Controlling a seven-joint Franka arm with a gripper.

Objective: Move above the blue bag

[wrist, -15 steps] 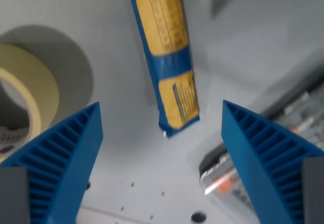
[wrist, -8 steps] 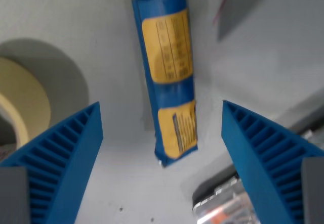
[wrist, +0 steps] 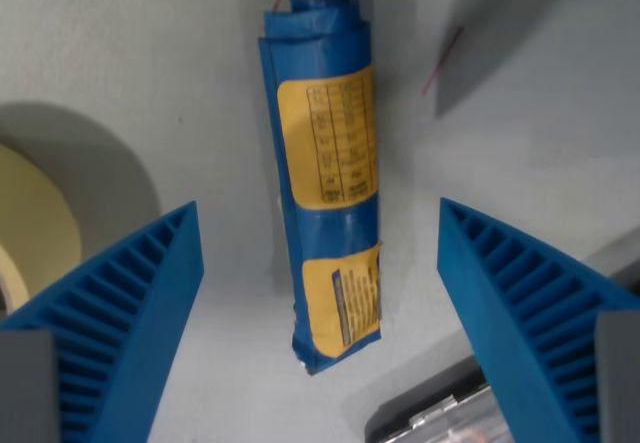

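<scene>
The gripper (wrist: 318,293) is spread wide and holds nothing. The blue bag (wrist: 327,178), a rolled packet with yellow labels, lies on the grey table (wrist: 150,53), its near end between the fingers and the rest running up the wrist view. Its long axis crosses the jaw line almost squarely. Left of the bag sits what looks like a tape roll (wrist: 35,218).

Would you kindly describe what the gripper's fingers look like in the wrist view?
The gripper has two bright blue fingers, wedge-shaped and tapering to points, with ribbed, slatted inner faces. A grey block sits at each finger's base, at the frame's bottom corners. No cables or markings are visible.
</scene>
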